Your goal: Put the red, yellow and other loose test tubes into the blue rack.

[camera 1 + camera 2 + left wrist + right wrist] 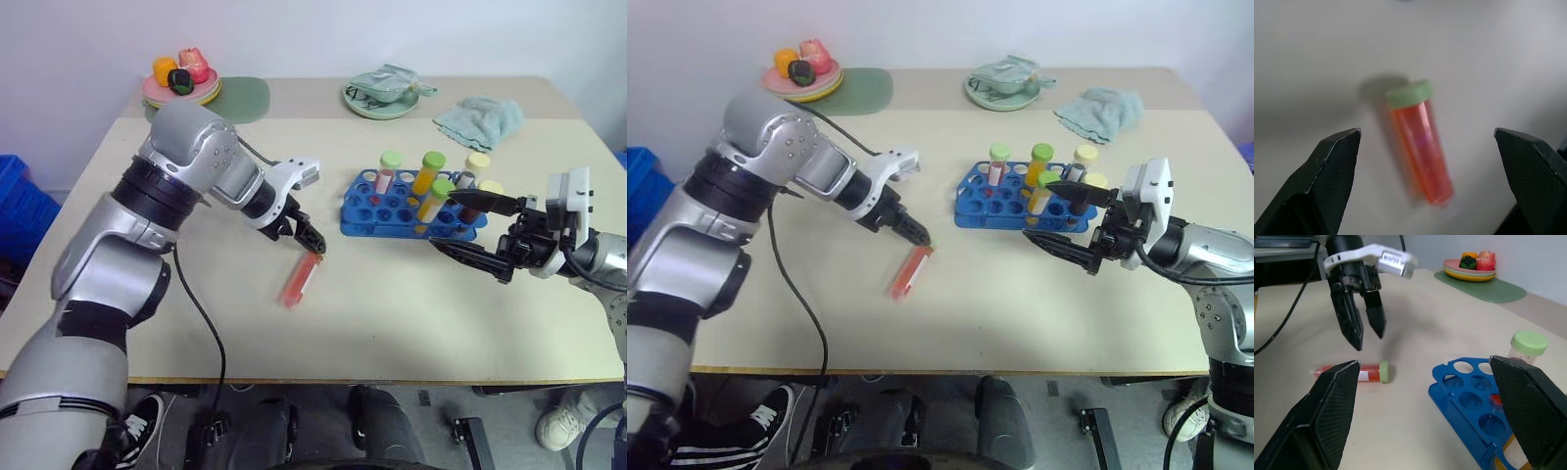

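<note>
Left wrist view, frame center: the wide-open, empty left gripper (1427, 139) straddles 1 red tube (1420, 147), which may roll away if nudged.

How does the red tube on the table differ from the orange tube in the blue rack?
The red tube lies flat on the table; the orange tube stands upright in the blue rack. The red tube lies under the open left gripper; no gripper is over the orange tube. Both have green caps.
</note>
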